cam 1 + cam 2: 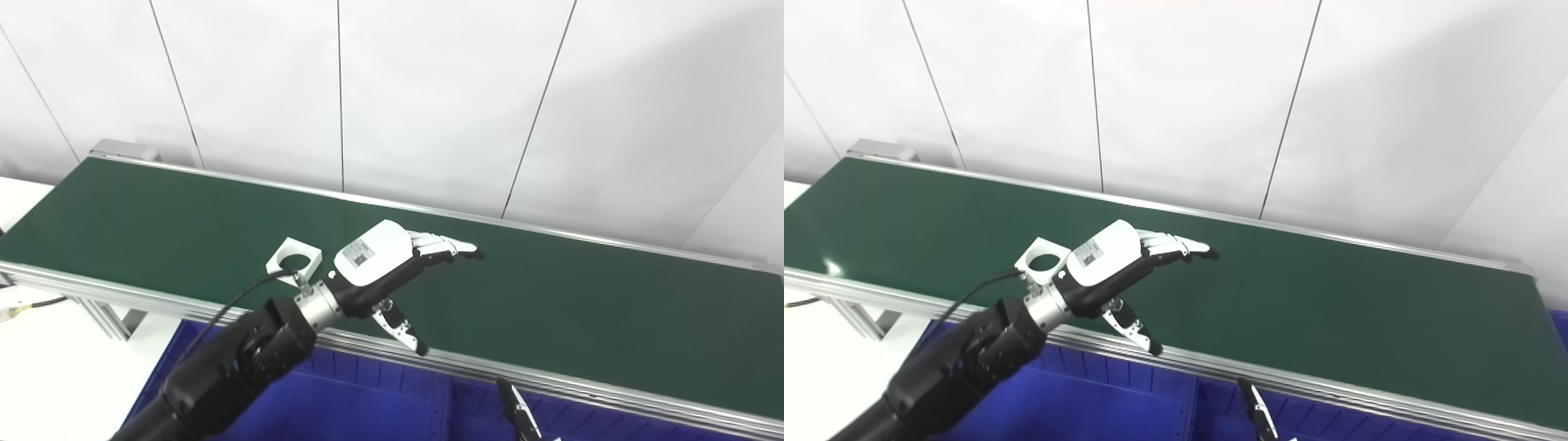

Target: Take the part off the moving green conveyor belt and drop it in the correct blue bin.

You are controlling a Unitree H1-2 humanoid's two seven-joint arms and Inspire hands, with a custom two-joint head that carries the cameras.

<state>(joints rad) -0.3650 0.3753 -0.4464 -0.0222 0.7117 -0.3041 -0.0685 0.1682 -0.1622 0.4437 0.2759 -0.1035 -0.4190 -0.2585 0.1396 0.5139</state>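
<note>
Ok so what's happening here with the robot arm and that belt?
The left hand is stretched out open over the green conveyor belt, holding nothing. A white square part with a round hole lies on the belt just beside the wrist, not yet picked up. Blue bins sit below the belt's near edge. Only the fingertips of the right hand show at the bottom, over the bins, so its state is unclear.

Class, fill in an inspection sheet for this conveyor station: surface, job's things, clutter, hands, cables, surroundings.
Surface: green conveyor belt, bare apart from one part.
Job's things: white part with a round hole lies on the belt, behind the left wrist; blue bin below the near rail.
Clutter: nothing seen.
Hands: left hand open over the belt, holding nothing; right hand barely visible at bottom edge.
Cables: black cable along left forearm.
Surroundings: white panelled wall.
</note>
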